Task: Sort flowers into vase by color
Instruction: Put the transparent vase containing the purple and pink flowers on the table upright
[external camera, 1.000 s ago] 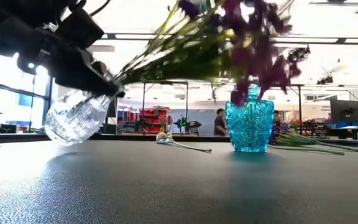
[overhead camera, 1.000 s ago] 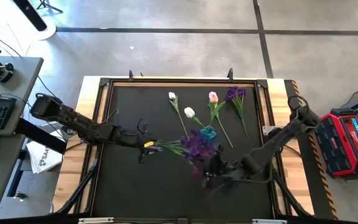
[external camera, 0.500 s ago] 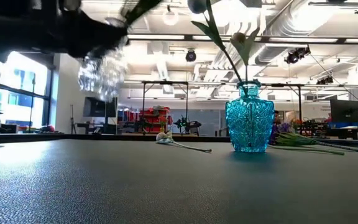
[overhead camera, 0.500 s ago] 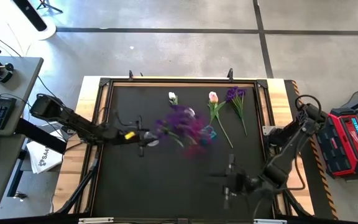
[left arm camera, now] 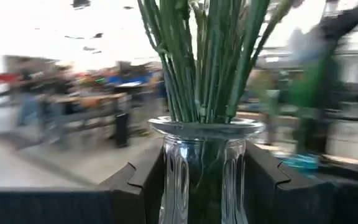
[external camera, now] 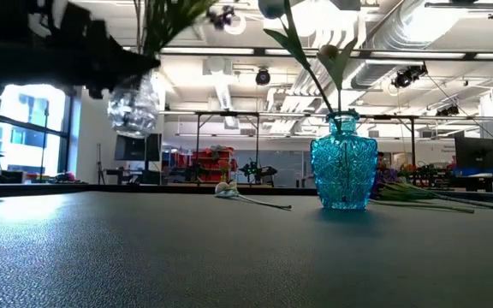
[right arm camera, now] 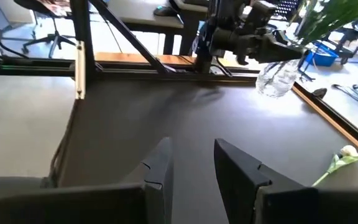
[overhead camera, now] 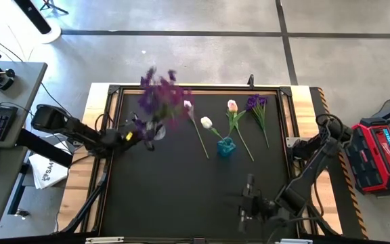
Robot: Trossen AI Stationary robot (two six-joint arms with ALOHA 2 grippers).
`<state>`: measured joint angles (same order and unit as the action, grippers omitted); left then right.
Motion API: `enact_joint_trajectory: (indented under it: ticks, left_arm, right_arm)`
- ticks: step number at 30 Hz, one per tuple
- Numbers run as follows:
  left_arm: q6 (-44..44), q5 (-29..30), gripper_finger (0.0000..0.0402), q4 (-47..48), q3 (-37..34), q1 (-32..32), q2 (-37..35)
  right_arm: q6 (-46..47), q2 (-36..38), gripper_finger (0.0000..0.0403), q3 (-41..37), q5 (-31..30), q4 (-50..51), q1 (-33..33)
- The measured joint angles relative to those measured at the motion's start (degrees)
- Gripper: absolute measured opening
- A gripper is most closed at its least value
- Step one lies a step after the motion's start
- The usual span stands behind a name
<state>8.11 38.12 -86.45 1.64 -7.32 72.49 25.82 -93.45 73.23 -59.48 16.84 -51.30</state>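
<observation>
Purple sprigs [overhead camera: 160, 98], bushy, green-stemmed, stand in a clear ribbed vase [left arm camera: 205, 171] clamped by the left gripper [overhead camera: 143, 133]. Right gripper [right arm camera: 191, 163] hovers low, fingers part-open, empty.

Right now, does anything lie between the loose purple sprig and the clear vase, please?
Yes: a pink tulip and a white tulip lie on the mat between the purple sprig and the clear vase, which the left tool holds raised.
</observation>
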Motion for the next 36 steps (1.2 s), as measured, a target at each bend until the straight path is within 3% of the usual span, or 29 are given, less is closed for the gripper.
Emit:
enact_joint_trajectory:
  ticks: [7, 18, 29, 36]
  left_arm:
    - [-5.7, -2.0, 0.0133, 10.3, 0.0, 11.2, 0.1]
    - [-4.5, -13.0, 0.0133, 9.8, 0.0, 25.2, 1.3]
    - [-5.0, -15.1, 0.0133, -3.5, 0.0, 28.6, 14.8]
    - [-6.9, -15.4, 0.0133, -3.5, 3.0, 29.8, 24.8]
  right_arm:
    - [0.1, -0.2, 0.0084, 0.0, 2.7, 1.0, 2.2]
    - [-0.3, -0.3, 0.0084, 0.0, 4.0, 2.3, 3.8]
    - [-0.2, -0.3, 0.0084, 0.0, 4.1, 3.7, 3.8]
    - [-0.3, -0.3, 0.0084, 0.0, 4.3, 4.1, 3.8]
